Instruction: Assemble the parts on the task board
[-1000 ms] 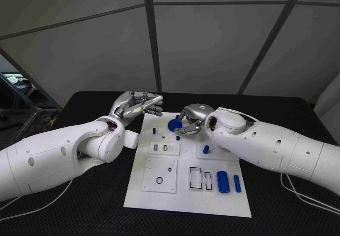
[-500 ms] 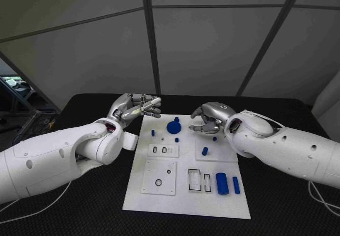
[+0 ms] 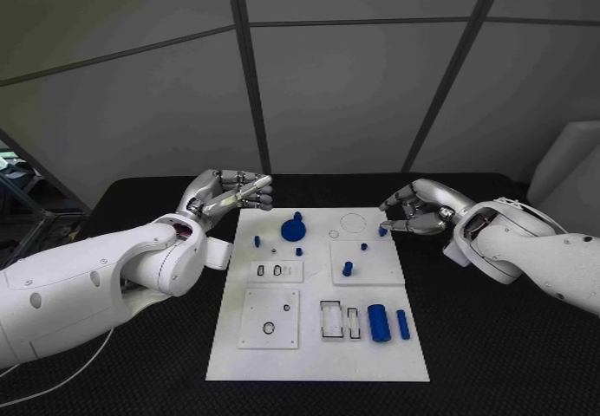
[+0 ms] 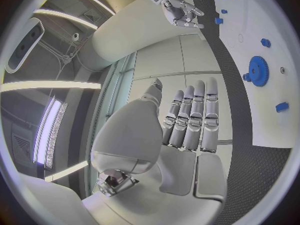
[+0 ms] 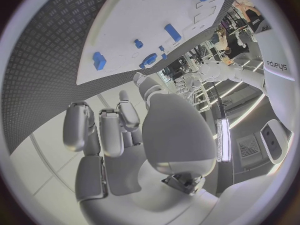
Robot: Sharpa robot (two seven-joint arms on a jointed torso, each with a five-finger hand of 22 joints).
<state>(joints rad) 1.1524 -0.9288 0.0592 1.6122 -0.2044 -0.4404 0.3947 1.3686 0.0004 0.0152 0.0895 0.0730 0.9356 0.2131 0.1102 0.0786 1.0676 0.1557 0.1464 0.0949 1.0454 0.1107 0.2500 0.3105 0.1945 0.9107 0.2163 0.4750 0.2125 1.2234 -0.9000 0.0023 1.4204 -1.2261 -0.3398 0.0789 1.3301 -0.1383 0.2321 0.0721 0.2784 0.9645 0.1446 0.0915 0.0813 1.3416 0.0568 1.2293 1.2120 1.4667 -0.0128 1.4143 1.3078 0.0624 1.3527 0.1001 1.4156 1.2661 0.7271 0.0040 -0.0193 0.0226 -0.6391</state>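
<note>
The white task board [image 3: 282, 347] lies in the middle of the table. A blue gear [image 3: 293, 230] stands near its far edge, with small blue pegs [image 3: 347, 269] around it. A thick blue cylinder [image 3: 379, 322] and a thin one [image 3: 402, 323] lie near the board's right side. My left hand [image 3: 226, 192] hovers off the board's far left corner, fingers straight and side by side, holding nothing. My right hand [image 3: 419, 211] hovers beside the far right corner, fingers loosely bent and empty, next to a small blue piece [image 3: 382, 230]. The left wrist view shows the left hand [image 4: 187, 125], gear [image 4: 257, 68] and right hand [image 4: 181, 12].
Raised white plates with slots and holes [image 3: 271, 318] sit on the board's near half. Black table surface [image 3: 500, 347] runs on both sides of the board. Grey wall panels stand behind the table. In the right wrist view, the right hand [image 5: 119, 135] is off the board's [image 5: 125, 25] edge.
My right hand has let go of the blue gear, which now stands on the board, and has drawn back to the right past the board's edge. The left hand has hardly moved.
</note>
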